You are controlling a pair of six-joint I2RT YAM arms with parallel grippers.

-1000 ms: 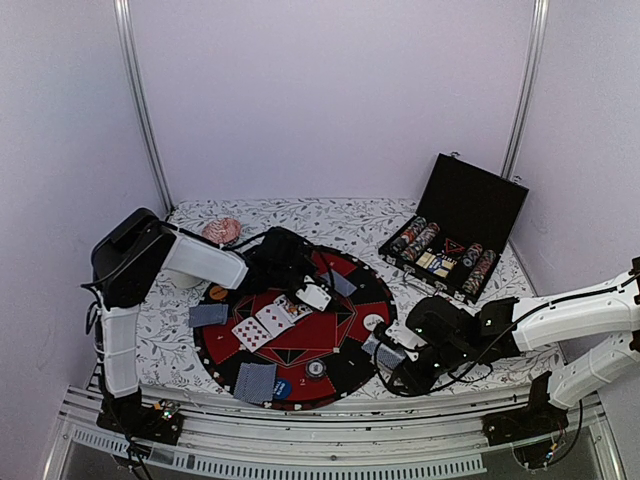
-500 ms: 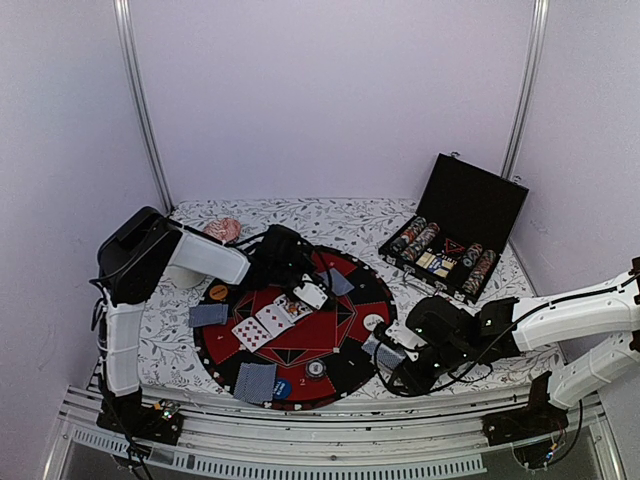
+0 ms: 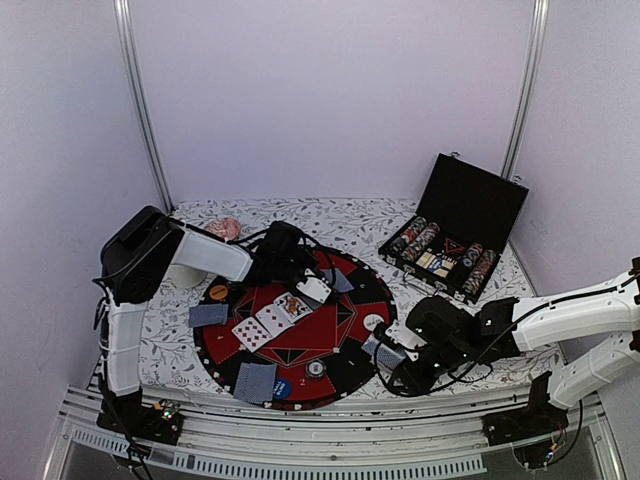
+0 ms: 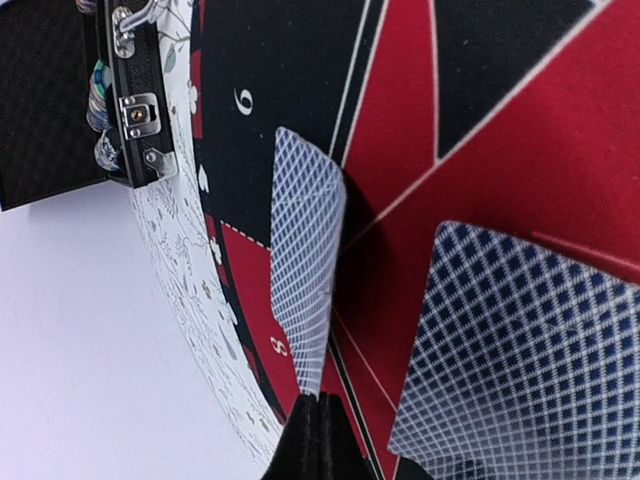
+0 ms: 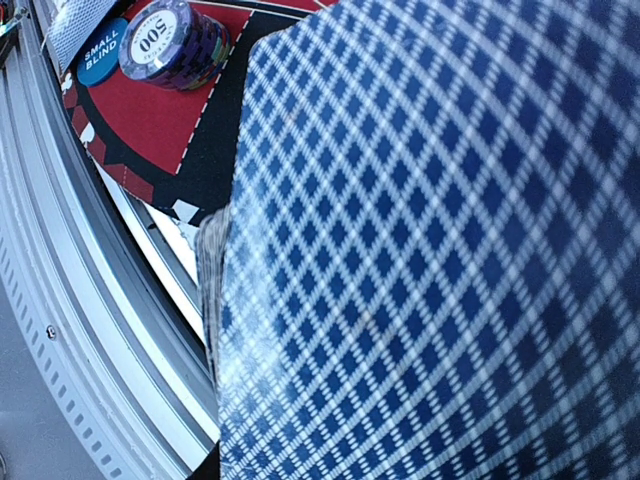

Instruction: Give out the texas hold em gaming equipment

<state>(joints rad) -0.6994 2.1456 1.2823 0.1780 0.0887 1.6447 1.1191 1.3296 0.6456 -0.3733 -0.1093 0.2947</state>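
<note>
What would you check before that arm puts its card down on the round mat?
1. Left gripper pinches one card: ok.
2. Card is over the round mat: ok.
3. Landing spot free: cannot tell; a face-down card lies close beside it.
4. Right gripper holds the deck: ok.
5. Chip case is open: ok.

Chip case [image 3: 470, 215] sits behind-right of mat [image 3: 322, 338] w/ cards [image 3: 262, 325].
</note>
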